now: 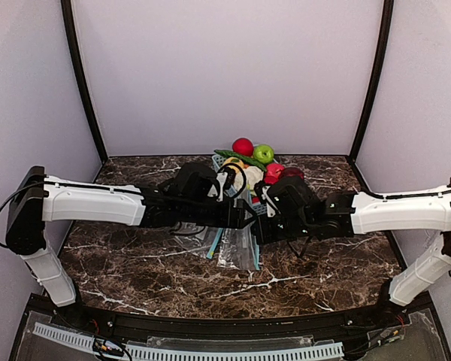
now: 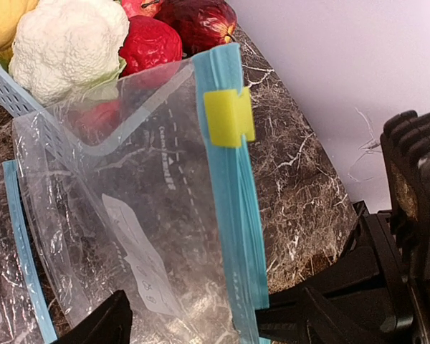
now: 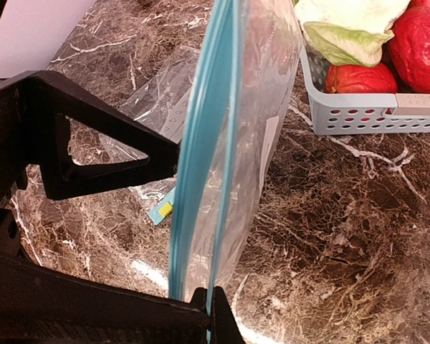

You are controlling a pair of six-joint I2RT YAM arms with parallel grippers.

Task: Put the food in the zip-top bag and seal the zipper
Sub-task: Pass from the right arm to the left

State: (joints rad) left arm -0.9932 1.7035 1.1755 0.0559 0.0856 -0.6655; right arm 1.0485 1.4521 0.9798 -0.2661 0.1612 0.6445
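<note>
None of the food is bagged yet (it sits heaped in the basket at the tabletop's far side). Right pincer pinches the zip-top bag upright by its zipper edge; left pincer stands spread around it. Filling and sealing remain.

Clear bag, blue zipper, yellow tab

walls: plain lilac | table: dark white-veined marble | corner posts: black
</note>
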